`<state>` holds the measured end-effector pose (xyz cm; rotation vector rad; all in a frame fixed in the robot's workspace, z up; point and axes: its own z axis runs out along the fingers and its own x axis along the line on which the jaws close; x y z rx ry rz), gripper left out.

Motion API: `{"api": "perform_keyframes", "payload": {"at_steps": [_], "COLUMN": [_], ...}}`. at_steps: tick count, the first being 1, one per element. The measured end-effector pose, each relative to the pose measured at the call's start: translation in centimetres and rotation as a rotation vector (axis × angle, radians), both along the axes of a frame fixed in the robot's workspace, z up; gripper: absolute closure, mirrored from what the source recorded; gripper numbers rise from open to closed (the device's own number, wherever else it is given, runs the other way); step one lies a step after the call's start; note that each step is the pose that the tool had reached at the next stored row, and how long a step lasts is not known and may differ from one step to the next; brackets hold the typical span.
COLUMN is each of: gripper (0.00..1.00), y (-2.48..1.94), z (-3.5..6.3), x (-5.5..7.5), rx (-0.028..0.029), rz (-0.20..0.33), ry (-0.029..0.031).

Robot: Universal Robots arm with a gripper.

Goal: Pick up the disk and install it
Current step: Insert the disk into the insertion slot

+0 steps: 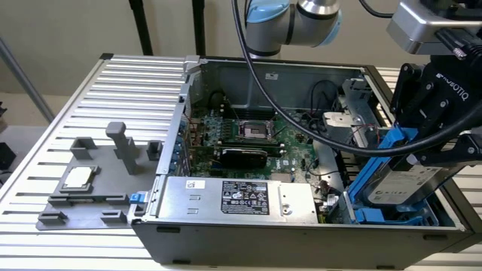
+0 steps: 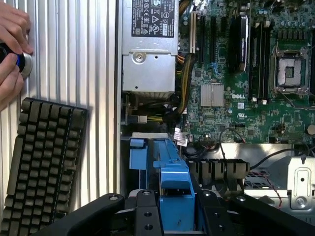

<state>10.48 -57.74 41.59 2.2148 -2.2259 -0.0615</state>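
Your gripper (image 1: 428,159) is clamped on the disk (image 1: 401,185), which tilts at the exterior view's right with its lower end in the blue drive cage (image 1: 374,215) of the open computer case (image 1: 301,240). The case also holds a motherboard (image 1: 249,132) and a power supply (image 1: 233,197). At the exterior view's left, the grey fixture (image 1: 98,212) holds a small silver chip (image 1: 78,178).

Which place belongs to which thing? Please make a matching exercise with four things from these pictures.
Things:
1. disk
2. small square chip
3. power supply
4. keyboard

Places:
A. on the grey fixture, outside the computer case
B. in the tool, tilted at the blue drive cage
C. on the slatted table, near a hand
D. inside the computer case, along the wall nearest the exterior camera

Pairs: 1-B; 2-A; 3-D; 4-C
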Motion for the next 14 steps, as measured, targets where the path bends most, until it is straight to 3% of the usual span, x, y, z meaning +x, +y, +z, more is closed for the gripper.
{"api": "perform_keyframes", "payload": {"at_steps": [3,4,8,14], "gripper": [0.66,0.6,0.6,0.6], "y": [0.0,0.0,-0.01,0.0], "z": [-0.2,-0.26,-0.35,-0.34], "x": [0.0,0.0,0.1,2.2], "rx": [0.0,-0.0001,0.0,0.0019], "rz": [0.002,0.002,0.004,0.006], "ry": [0.0001,0.0001,0.0002,0.0001]}}
